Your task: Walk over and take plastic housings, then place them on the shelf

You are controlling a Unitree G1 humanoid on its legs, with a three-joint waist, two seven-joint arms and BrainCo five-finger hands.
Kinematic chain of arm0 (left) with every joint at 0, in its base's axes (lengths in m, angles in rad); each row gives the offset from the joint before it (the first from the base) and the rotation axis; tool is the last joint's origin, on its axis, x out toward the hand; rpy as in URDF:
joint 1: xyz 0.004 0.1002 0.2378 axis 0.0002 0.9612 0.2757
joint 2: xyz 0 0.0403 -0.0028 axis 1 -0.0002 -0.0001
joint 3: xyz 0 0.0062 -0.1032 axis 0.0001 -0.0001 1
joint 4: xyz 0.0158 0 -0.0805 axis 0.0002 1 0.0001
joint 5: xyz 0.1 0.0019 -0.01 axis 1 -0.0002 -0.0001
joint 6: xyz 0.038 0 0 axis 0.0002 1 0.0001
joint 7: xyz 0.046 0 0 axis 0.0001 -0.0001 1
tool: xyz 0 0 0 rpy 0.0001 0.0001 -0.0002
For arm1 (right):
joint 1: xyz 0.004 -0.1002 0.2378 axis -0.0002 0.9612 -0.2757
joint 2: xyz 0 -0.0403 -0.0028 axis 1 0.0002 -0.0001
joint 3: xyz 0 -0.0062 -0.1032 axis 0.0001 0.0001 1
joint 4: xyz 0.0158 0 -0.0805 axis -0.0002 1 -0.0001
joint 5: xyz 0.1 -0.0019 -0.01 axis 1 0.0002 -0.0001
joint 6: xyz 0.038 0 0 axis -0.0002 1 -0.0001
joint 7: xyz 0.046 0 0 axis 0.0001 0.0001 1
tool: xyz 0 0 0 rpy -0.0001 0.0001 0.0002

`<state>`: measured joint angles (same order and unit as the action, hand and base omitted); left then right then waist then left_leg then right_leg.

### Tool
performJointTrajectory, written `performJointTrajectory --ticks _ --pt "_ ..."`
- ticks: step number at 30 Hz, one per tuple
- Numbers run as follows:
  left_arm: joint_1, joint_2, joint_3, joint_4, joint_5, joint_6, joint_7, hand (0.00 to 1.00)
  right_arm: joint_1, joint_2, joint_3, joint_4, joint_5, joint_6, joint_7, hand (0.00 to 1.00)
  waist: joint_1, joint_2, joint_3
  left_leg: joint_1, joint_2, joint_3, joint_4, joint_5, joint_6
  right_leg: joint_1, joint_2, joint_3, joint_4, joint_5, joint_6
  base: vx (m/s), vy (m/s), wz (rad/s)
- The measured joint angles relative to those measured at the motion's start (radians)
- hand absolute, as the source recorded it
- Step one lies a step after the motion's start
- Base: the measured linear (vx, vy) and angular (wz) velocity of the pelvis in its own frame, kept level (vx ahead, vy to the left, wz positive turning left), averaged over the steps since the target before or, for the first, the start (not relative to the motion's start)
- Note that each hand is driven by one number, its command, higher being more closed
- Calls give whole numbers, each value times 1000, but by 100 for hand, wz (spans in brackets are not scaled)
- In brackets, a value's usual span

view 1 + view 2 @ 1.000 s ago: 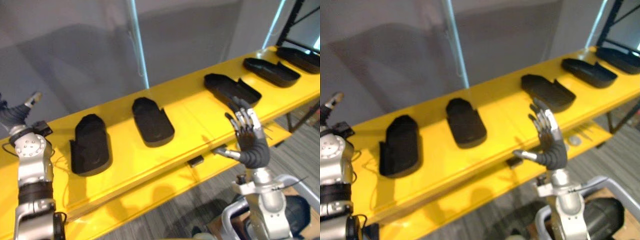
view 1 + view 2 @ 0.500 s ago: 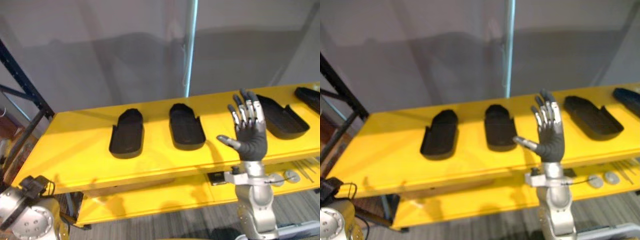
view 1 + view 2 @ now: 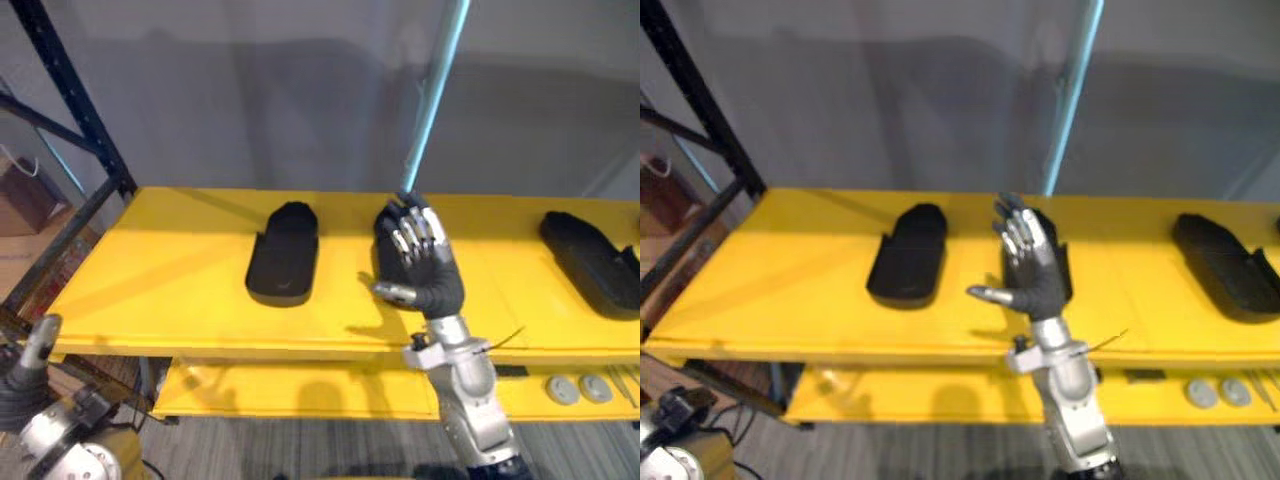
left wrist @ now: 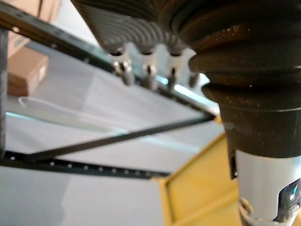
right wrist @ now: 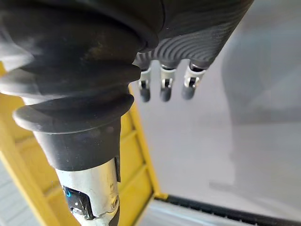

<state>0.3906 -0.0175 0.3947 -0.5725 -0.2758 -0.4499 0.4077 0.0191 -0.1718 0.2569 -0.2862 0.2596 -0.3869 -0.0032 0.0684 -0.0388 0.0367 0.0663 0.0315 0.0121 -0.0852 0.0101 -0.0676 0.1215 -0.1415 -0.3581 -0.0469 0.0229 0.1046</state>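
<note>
Approach phase, and the robot is squaring up to the yellow top board (image 3: 170, 280) where the plastic housings lie in a row. The left housing (image 3: 284, 255) sits on its own and the right housing (image 3: 592, 262) lies well apart at the far right edge. The middle housing (image 3: 384, 250) is half hidden behind the raised right hand (image 3: 432, 285).

That right hand is up over the near edge of the board, fingers (image 3: 418, 232) straight and spread, thumb out to the left, nothing in it. Whether it touches the middle housing can't be told from here. The left hand (image 3: 20, 390) hangs low at the near left, beside the dark rack upright (image 3: 70, 110). It is fully open.

So nothing is taken yet; all three housings lie on the board. By my reckoning the next move calls for the right hand to move away to the right, open and empty, and leave the middle housing where it lies. It's a shallow shell with low walls, so a sloppy grip could skid it along the board.

The housings are open trays, hollow side up, and look empty (dark on dark, mind you). Under the board, a lower yellow shelf (image 3: 300, 390) carries two small grey discs (image 3: 563, 392) at its right end. At the far left is a cardboard box (image 3: 25, 195), contents not visible.
</note>
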Motion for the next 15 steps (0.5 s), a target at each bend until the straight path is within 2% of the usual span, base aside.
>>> performJointTrajectory --ticks 7,9,11,12,14,15 --pt "-43 4 -91 4 -1 -1 -50 0 16 13 -22 20 -60 4 -91 0 -14 1 6 5 -5 33 0 1 6 -21 -9 29 18 0 0 -40 16 -13" --pt "-45 7 -108 6 -8 -1 -76 0 40 25 -62 18 -83 12 -118 0 -29 0 6 10 -5 51 0 0 7 -31 -10 47 23 2 2 -26 20 -26" --pt "-65 9 -148 18 -80 -6 -116 0 97 37 -140 17 -86 14 -155 0 -38 -1 14 26 -3 92 1 -4 12 -38 -9 87 25 7 3 -22 27 -48" --pt "-73 9 -163 26 -84 -7 -120 0 113 40 -160 16 -86 14 -163 0 -45 -1 14 28 -3 99 1 -6 13 -41 -10 95 25 8 3 -31 23 -48" --pt "-113 12 -236 66 -109 -16 -149 0 180 54 -228 -24 -86 15 -198 0 -78 3 20 37 -2 156 0 -18 16 -65 -7 153 27 13 5 -31 35 -63" --pt "-119 12 -249 70 -112 -17 -151 0 187 56 -235 -31 -86 15 -200 0 -84 3 20 37 -2 162 0 -19 16 -68 -7 161 27 14 6 -30 37 -65"
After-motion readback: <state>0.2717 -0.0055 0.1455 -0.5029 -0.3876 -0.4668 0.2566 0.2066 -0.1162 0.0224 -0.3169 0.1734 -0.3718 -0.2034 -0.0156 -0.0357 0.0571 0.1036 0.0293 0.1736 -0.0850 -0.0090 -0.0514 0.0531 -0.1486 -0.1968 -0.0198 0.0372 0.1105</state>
